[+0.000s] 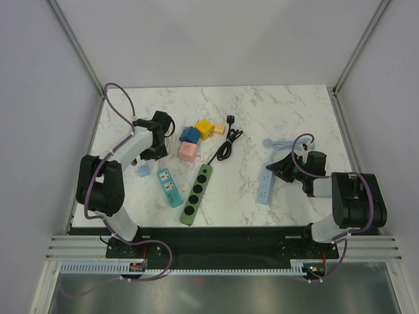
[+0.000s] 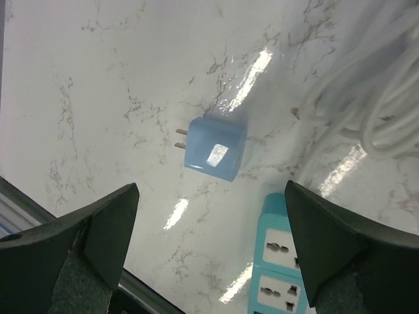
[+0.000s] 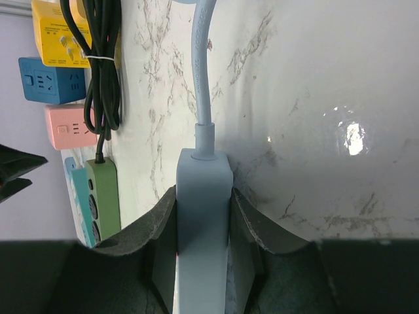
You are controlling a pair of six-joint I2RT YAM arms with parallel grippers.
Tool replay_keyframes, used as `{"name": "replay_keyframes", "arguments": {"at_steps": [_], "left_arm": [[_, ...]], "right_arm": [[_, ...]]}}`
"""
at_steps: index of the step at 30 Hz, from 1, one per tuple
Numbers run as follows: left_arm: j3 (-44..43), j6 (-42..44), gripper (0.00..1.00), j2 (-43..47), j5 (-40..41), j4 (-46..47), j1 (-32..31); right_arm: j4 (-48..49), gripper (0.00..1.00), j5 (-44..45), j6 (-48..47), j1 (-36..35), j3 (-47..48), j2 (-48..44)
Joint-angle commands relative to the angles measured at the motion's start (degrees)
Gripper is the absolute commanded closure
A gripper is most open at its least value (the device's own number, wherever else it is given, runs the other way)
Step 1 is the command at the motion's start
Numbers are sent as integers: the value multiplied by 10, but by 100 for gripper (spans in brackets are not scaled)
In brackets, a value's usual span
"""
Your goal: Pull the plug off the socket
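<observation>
A small blue plug point(image 2: 215, 149) lies loose on the marble with its two prongs bare, apart from the teal power strip point(image 2: 281, 261). It also shows in the top view point(image 1: 143, 171), left of the teal strip point(image 1: 169, 188). My left gripper point(image 2: 213, 242) is open and empty, hovering above the table with the plug just beyond its fingertips; in the top view it point(image 1: 154, 142) sits at the far left. My right gripper point(image 3: 204, 209) is shut on the cable end of a light blue power strip point(image 3: 203, 190), seen at the right in the top view point(image 1: 266, 184).
A green power strip point(image 1: 197, 194) with a coiled black cable point(image 1: 227, 144) lies in the middle. Pink point(image 1: 188, 152), blue point(image 1: 190, 135) and yellow point(image 1: 204, 127) cube sockets stand behind it. A white cable point(image 2: 386, 98) lies to the right of the plug. The table's left edge is near the left gripper.
</observation>
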State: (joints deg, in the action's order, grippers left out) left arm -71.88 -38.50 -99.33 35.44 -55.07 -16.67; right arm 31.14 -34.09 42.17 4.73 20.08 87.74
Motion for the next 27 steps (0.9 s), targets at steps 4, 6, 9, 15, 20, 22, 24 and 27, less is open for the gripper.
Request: {"name": "replay_keyframes", "arguments": {"at_steps": [4,6,9,15,20,22,24,27], "left_arm": [[14,37,0,147,-88,56,2],[24,54,0,173,-155,71,2],[46,62,0,217,-253,105,2],[132,55,0,288,-425,213,-14],[169,65,0,311,-490,274,-48],[192,69,0,330,-516,300,-61],[221,69,0,345,-550,340,-79],[262,57,0,382,-566,391,-114]], "right_arm": [[-19,94,40,-46,2,8,8],[-41,86,45,-49,0,14,3],[-87,67,59,-60,-3,32,0],[-265,12,132,-123,-4,105,-56],[-420,2,224,-154,-5,168,-127],[-455,2,254,-161,-16,184,-146],[-505,2,305,-168,-37,212,-171],[-544,2,368,-155,-110,236,-209]]}}
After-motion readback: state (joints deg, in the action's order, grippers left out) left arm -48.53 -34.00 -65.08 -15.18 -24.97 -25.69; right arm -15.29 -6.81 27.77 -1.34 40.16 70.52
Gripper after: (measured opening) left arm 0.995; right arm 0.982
